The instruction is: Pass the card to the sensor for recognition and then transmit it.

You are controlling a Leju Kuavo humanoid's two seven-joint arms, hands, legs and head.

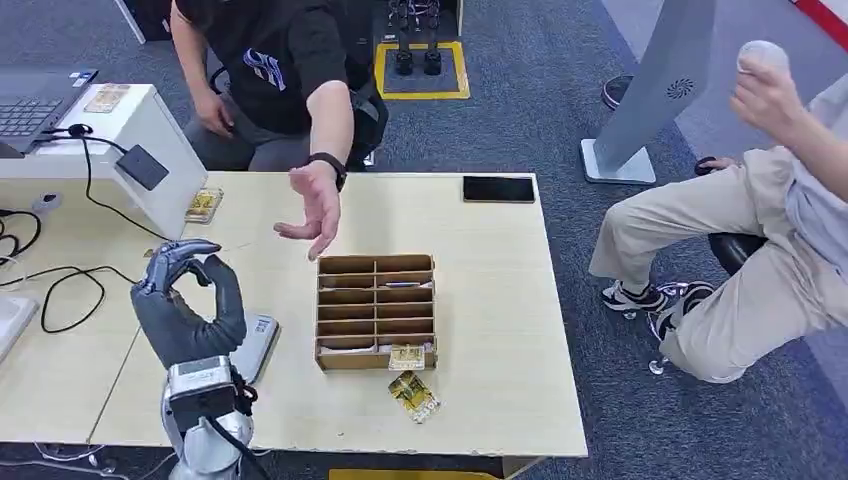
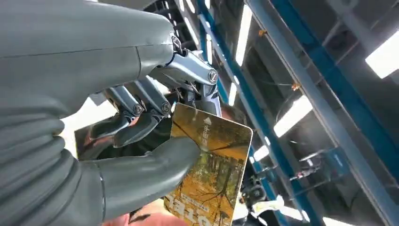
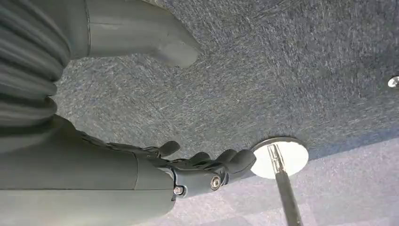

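My left hand point(image 1: 186, 306) is raised over the left part of the table point(image 1: 500, 330). It pinches a yellow autumn-picture card point(image 2: 211, 174) between the thumb and the fingers point(image 2: 141, 127). A person's open hand point(image 1: 313, 212) reaches over the table just beyond it, palm turned toward my hand. A dark sensor pad point(image 1: 142, 167) sits on the slanted face of a white box at the left. My right hand point(image 3: 141, 174) hangs over grey carpet with fingers apart and nothing in it.
A wooden slotted organiser point(image 1: 377, 310) stands mid-table, with two yellow cards point(image 1: 413, 395) at its front. A grey device point(image 1: 257, 345) lies beside my left hand. A black phone point(image 1: 498, 188) lies at the far edge. A second person point(image 1: 760, 250) sits at the right.
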